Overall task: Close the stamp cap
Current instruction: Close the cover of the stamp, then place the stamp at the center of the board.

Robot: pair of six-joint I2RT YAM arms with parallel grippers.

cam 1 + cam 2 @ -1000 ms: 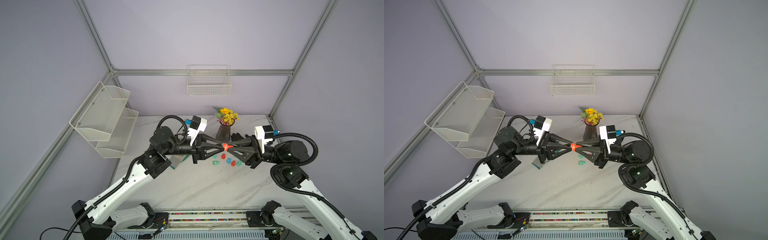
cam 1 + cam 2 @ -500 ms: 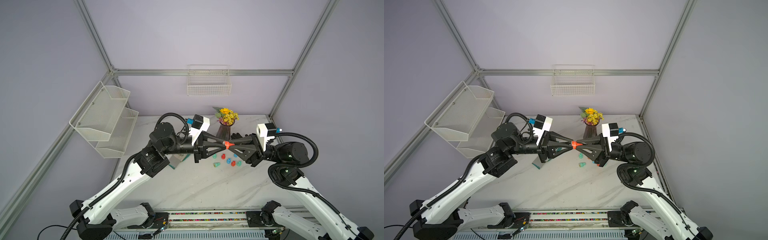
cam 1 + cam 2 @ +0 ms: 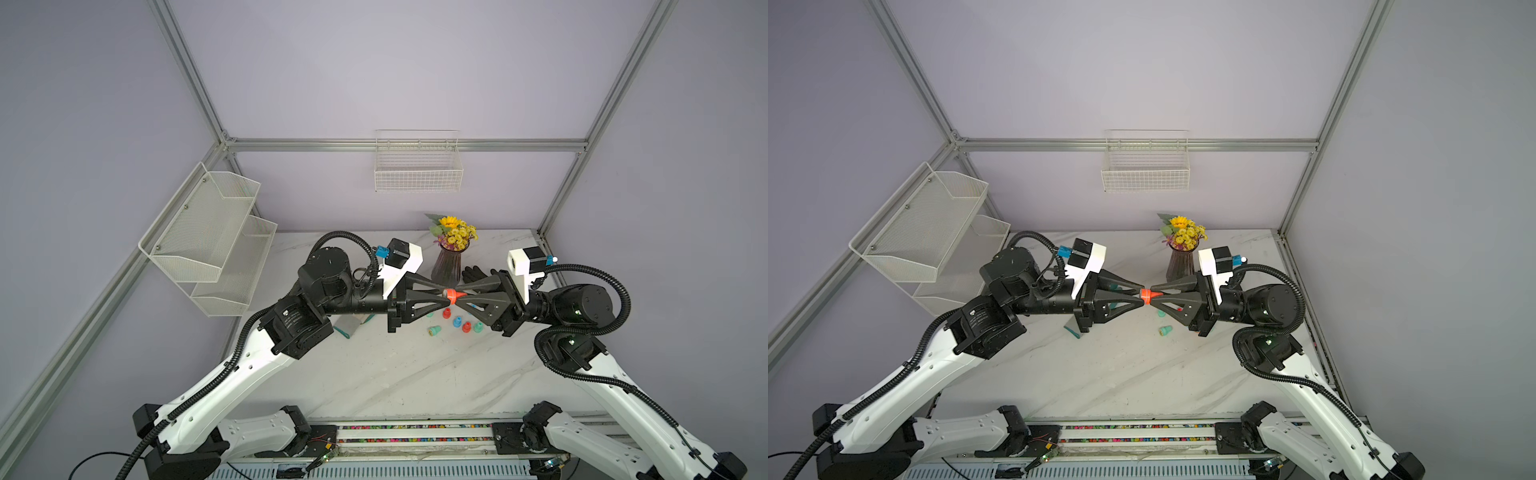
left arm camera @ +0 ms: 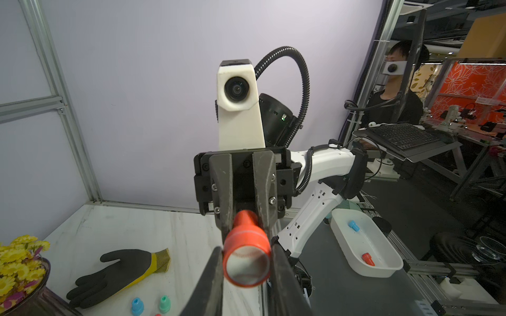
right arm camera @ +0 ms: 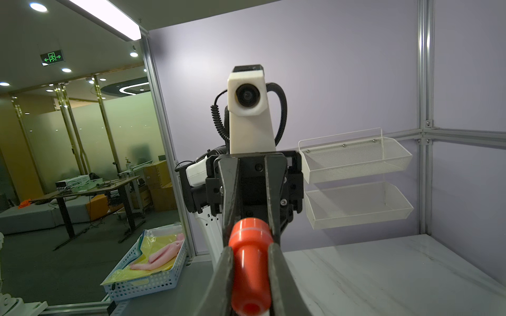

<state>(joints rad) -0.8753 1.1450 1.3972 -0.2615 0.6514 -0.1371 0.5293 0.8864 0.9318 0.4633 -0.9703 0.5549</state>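
Meeting tip to tip above the marble surface [image 3: 395, 374], the left hand [image 3: 444, 295] and the right hand [image 3: 462, 297] share one orange-red stamp [image 3: 452, 294]. It hangs clear of the surface near the middle of the frame in both top views. The left hand is clenched on the wide cap [image 4: 245, 242]: the left wrist view shows its fingers [image 4: 210, 281] pressed against either side, and the round end face is white with red stitch lines like a baseball. The right hand is clenched on the narrow stem of the stamp [image 5: 250, 273], its fingers [image 5: 279, 273] flanking it in the right wrist view. There a thin pale line rings the wide part (whether the cap is pushed fully home cannot be told). Just below and right of the joined hands in a top view, several small stamps [image 3: 457, 321] in red, blue and green lie loose on the surface. A dark vase [image 3: 448, 266] of yellow flowers stands just above the hands in the frame, and a black glove [image 3: 471, 274] lies beside it to the right. A white wire basket [image 3: 417, 166] hangs on the back wall at upper centre. A two-tier mesh shelf [image 3: 208, 241] is fixed to the wall at middle left.
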